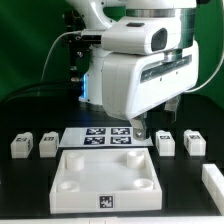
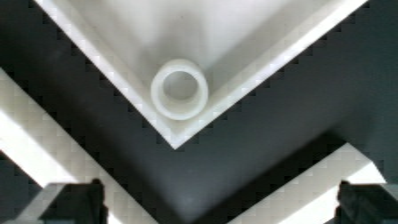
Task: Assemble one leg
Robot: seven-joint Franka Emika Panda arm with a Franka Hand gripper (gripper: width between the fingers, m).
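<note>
Several small white legs lie on the black table: two at the exterior view's left (image 1: 20, 145) (image 1: 46, 143) and two at its right (image 1: 166, 142) (image 1: 194, 142); a long white bar lies at the far right edge (image 1: 213, 180). My gripper (image 1: 141, 130) hangs near the front right corner of the large white tray (image 1: 66, 178), apart from every leg. In the wrist view the gripper (image 2: 217, 205) is open and empty, with its dark fingers (image 2: 71, 205) wide apart. Below it lies a corner of the tray (image 2: 107, 50) with its round socket (image 2: 178, 88). No leg shows in the wrist view.
The marker board (image 1: 108, 136) lies flat just behind the tray. The arm's white body (image 1: 130, 70) fills the middle of the exterior view, with cables behind it at the left. The tray carries a tag on its front wall (image 1: 106, 201).
</note>
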